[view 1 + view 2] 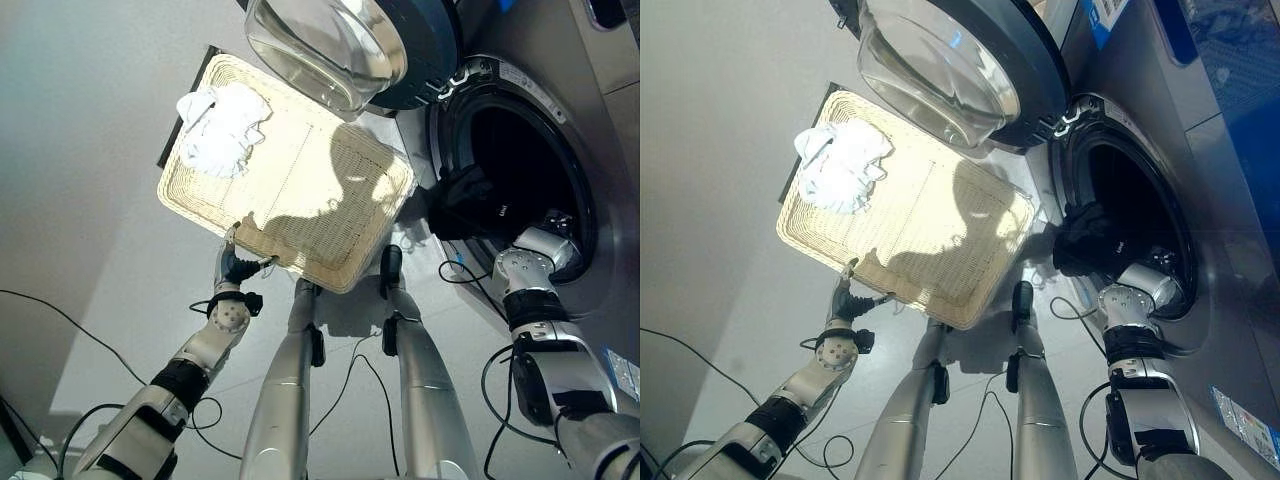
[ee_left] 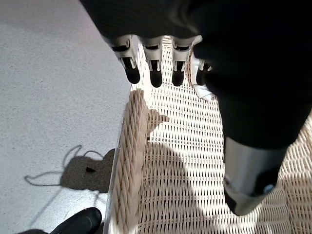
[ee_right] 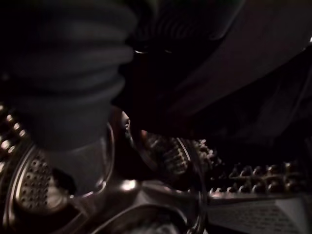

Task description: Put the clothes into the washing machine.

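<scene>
Left hand [image 1: 232,268] sits low and left of centre in the left eye view, at the near rim of the wicker basket [image 1: 330,258]. In the left wrist view its fingers [image 2: 155,73] are loosely curled above the braided rim and the thumb hangs over the woven floor; nothing is gripped between them.

Basket: flat, rectangular, pale wicker, lying on the grey floor [image 1: 90,150] across the centre of the left eye view, sunlit. White clothes [image 1: 222,128] lie bunched in its far left corner, toward the upper left of the frame. Rest of the basket floor is bare weave.

Right arm comes up the right side of the frame, wrist at the lip of the washing machine [image 1: 1230,250] opening. Right hand [image 1: 1140,283] reaches into the drum [image 1: 1130,195]. Dark garment [image 1: 1085,235] hangs bunched over the front lip of the opening, just beside the wrist. Right wrist view shows dark cloth against the hand and the perforated metal drum wall [image 3: 34,185] past it; whether the fingers are closed on the cloth cannot be told.

Machine door [image 1: 350,45] stands swung open at top centre, its glass bowl above the basket's far edge.
</scene>
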You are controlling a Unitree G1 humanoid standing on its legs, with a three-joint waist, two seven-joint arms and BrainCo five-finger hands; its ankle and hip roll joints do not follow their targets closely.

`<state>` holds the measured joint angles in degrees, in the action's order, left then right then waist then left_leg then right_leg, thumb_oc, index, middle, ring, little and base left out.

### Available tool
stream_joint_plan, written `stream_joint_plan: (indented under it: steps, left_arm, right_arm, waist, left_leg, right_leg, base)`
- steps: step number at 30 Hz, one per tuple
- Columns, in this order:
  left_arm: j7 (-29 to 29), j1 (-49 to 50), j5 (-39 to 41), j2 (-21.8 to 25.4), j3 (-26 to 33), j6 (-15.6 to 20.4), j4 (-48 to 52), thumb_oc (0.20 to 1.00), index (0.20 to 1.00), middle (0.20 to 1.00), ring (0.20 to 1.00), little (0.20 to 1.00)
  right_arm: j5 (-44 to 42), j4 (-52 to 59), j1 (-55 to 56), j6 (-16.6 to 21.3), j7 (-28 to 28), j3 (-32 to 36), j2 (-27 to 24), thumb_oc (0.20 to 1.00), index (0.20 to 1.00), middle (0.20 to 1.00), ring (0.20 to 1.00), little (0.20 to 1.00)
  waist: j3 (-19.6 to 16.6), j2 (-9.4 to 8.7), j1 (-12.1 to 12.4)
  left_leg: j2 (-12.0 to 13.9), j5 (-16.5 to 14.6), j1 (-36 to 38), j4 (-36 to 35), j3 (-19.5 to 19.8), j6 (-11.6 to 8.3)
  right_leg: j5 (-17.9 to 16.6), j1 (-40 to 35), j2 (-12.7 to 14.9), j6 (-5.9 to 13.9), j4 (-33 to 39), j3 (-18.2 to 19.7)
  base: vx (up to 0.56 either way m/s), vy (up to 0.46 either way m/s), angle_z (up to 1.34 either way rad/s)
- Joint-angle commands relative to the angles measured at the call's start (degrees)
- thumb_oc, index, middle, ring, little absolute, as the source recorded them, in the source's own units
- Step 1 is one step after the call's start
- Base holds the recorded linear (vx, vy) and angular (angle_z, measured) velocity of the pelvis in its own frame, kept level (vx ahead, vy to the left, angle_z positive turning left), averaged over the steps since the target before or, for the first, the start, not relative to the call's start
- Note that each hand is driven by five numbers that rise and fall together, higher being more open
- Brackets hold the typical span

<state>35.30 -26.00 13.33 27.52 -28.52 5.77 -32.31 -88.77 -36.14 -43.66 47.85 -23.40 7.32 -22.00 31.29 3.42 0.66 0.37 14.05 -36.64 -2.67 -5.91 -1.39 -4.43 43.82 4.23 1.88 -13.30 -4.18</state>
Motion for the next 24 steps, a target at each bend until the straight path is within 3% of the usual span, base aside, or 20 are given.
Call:
stream_joint_plan:
  steps: [1, 3, 4, 6, 7, 8, 11, 14, 15, 17, 20, 24]
  left_arm:
    - [-0.33, -0.96, 1.65, -0.33, 0.97, 0.54, 0.94, 1.0, 1.0, 1.0, 1.0, 1.0]
    - [-0.33, -0.96, 1.65, -0.33, 0.97, 0.54, 0.94, 1.0, 1.0, 1.0, 1.0, 1.0]
    - [-1.04, -0.94, 1.87, -0.23, 1.66, 1.05, 0.17, 1.0, 1.0, 1.0, 1.0, 1.0]
    - [-1.04, -0.94, 1.87, -0.23, 1.66, 1.05, 0.17, 1.0, 1.0, 1.0, 1.0, 1.0]
    - [-1.1, -1.18, 1.86, -0.19, 1.45, 1.37, -0.35, 1.0, 1.0, 1.0, 1.0, 1.0]
    - [-1.1, -1.18, 1.86, -0.19, 1.45, 1.37, -0.35, 1.0, 1.0, 1.0, 1.0, 1.0]
    - [-0.2, -1.25, 2.01, -0.79, 0.5, 1.39, -0.02, 1.0, 1.0, 1.0, 1.0, 1.0]
    - [0.09, -1.32, 1.55, -1.33, 0.22, 1.42, -0.17, 1.0, 1.0, 1.0, 1.0, 1.0]
    - [0.37, -1.38, 1.49, -1.85, -0.03, 1.83, -0.61, 1.0, 1.0, 1.0, 1.0, 1.0]
    - [0.53, -1.41, 1.21, -2.14, -0.18, 2.03, -0.89, 1.0, 1.0, 1.0, 1.0, 1.0]
    - [0.99, -1.3, 0.6, -2.93, -0.34, 2.29, -1.02, 1.0, 1.0, 1.0, 1.0, 1.0]
    - [0.91, -1.0, 0.59, -2.8, -0.27, 2.47, -0.81, 1.0, 1.0, 1.0, 1.0, 1.0]
  right_arm:
    - [-5.92, 6.23, 1.14, 2.09, 22.28, 1.68, -8.32, 1.0, 1.0, 1.0, 1.0, 1.0]
    - [-5.92, 6.23, 1.14, 2.09, 22.28, 1.68, -8.32, 1.0, 1.0, 1.0, 1.0, 1.0]
    - [-24.23, 7.69, 3.49, 0.33, 37.25, 4.36, -3.75, 1.0, 1.0, 1.0, 1.0, 1.0]
    - [-24.23, 7.69, 3.49, 0.33, 37.25, 4.36, -3.75, 1.0, 1.0, 1.0, 1.0, 1.0]
    - [-24.23, 10.03, 5.11, 0.67, 34.89, 6.52, 0.46, 1.0, 1.0, 1.0, 1.0, 1.0]
    - [-24.23, 10.03, 5.11, 0.67, 34.89, 6.52, 0.46, 1.0, 1.0, 1.0, 1.0, 1.0]
    - [-24.23, 11.75, 7.09, 2.59, 30.96, 5.13, 7.15, 1.0, 1.0, 1.0, 1.0, 1.0]
    - [-24.23, 10.54, 7.87, -0.18, 31.09, 4.51, 9.02, 1.0, 1.0, 1.0, 1.0, 1.0]
    - [-24.23, 9.06, 8.26, -3.58, 33.04, 3.65, 10.24, 1.0, 1.0, 1.0, 1.0, 1.0]
    - [-24.23, 8.03, 8.5, -6.03, 34.71, 3.05, 10.98, 1.0, 1.0, 1.0, 1.0, 1.0]
    - [-24.23, 8.66, 9.83, -13.61, 43.24, 0.96, 14.6, 1.0, 1.0, 1.0, 1.0, 1.0]
    - [-24.23, 7.93, 11.53, -17.84, 48.22, -1.3, 15.63, 1.0, 1.0, 1.0, 1.0, 1.0]
  waist:
    - [-1.5, 1.82, -2.06]
    - [-1.5, 1.82, -2.06]
    - [-1.5, 1.74, -2.41]
    - [-1.5, 1.74, -2.41]
    - [-1.5, 1.53, -2.41]
    - [-1.5, 1.53, -2.41]
    - [-1.5, 1.7, -2.39]
    - [-1.5, 1.74, -2.28]
    - [-1.5, 1.87, -2.26]
    - [-1.5, 1.92, -2.22]
    - [-1.5, 2.15, -2.25]
    - [-1.5, 2.21, -2.32]
  left_leg:
    - [-4.18, -7.01, -0.49, 6.34, 0.59, -1.08]
    - [-4.18, -7.01, -0.49, 6.34, 0.59, -1.08]
    - [-4.03, -6.97, -0.66, 6.26, 0.41, -1.21]
    - [-4.03, -6.97, -0.66, 6.26, 0.41, -1.21]
    - [-3.91, -6.89, -0.5, 5.81, 0.39, -1.22]
    - [-3.91, -6.89, -0.5, 5.81, 0.39, -1.22]
    - [-3.68, -6.23, -0.7, 4.82, -0.13, -1.36]
    - [-3.63, -5.97, -0.66, 4.41, -0.25, -1.36]
    - [-3.59, -5.81, -0.74, 4.17, -0.3, -1.37]
    - [-3.58, -5.67, -0.75, 3.98, -0.36, -1.39]
    - [-3.5, -5.26, -0.79, 3.34, -0.48, -1.38]
    - [-3.44, -4.9, -0.57, 2.77, -0.48, -1.43]
  right_leg:
    - [-3.95, -3.67, -2.15, 3.42, 5.31, -2.7]
    - [-3.95, -3.67, -2.15, 3.42, 5.31, -2.7]
    - [-4.26, -3.45, -2.03, 3.72, 5.47, -2.6]
    - [-4.26, -3.45, -2.03, 3.72, 5.47, -2.6]
    - [-4.64, -3.55, -1.92, 3.83, 5.93, -2.57]
    - [-4.64, -3.55, -1.92, 3.83, 5.93, -2.57]
    - [-5.68, -3.32, -1.72, 3.8, 7.13, -2.53]
    - [-5.99, -3.35, -1.57, 3.82, 7.51, -2.63]
    - [-6.11, -3.28, -1.54, 3.79, 7.69, -2.57]
    - [-6.19, -3.28, -1.51, 3.79, 7.81, -2.56]
    - [-6.39, -3.14, -1.57, 3.78, 8.19, -2.26]
    - [-6.55, -3.41, -1.54, 3.84, 8.71, -2.1]
  base:
    - [0.0, 0.0, 0.0]
    - [0.0, 0.0, 0.0]
    - [0.0, 0.0, 0.0]
    - [0.0, 0.0, 0.0]
    - [0.0, 0.0, 0.0]
    - [-0.02, 0.007, 0.06]
    - [-0.01, 0.007, -0.02]
    - [0.0, 0.0, 0.0]
    - [0.0, 0.0, 0.0]
    - [0.0, 0.0, 0.0]
    - [0.0, 0.0, 0.0]
    - [-0.01, 0.009, -0.02]
